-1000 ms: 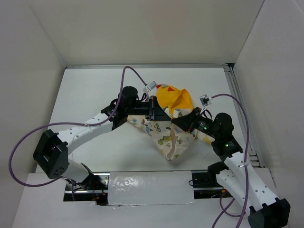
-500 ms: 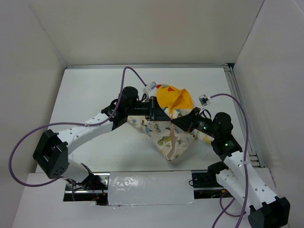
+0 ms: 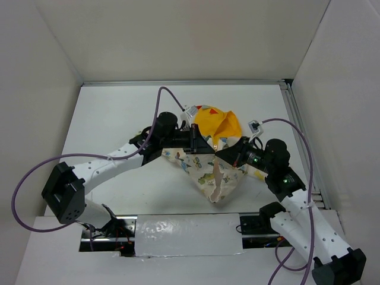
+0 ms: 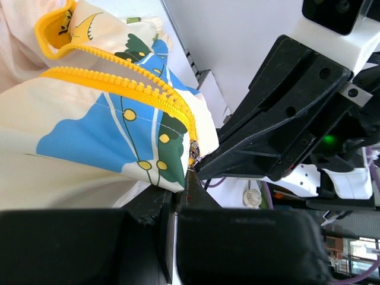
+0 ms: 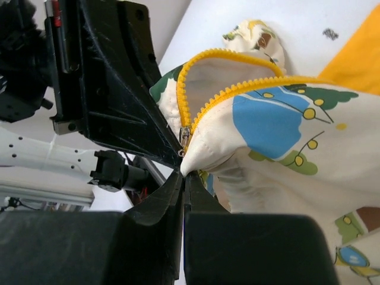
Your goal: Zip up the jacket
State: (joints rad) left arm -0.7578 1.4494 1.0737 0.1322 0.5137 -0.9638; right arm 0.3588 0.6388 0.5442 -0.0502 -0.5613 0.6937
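The jacket (image 3: 209, 172) hangs bunched between my two grippers at mid table, cream with cartoon prints, its yellow hood (image 3: 215, 122) lying behind. My left gripper (image 3: 208, 148) is shut on the jacket's bottom corner (image 4: 178, 178), just below the yellow zipper (image 4: 119, 77) and its metal slider (image 4: 193, 153). My right gripper (image 3: 221, 157) is shut on the facing corner (image 5: 196, 157), right beside the slider (image 5: 184, 138). The two grippers' tips nearly touch. The zipper teeth (image 5: 237, 89) run apart above the slider.
White walls close the table on the left, back and right. A metal rail (image 3: 300, 136) runs along the right edge. Purple cables (image 3: 160, 98) loop over both arms. A taped strip (image 3: 184, 228) lies at the near edge between the arm bases.
My left arm has hardly moved. The right gripper has hardly moved.
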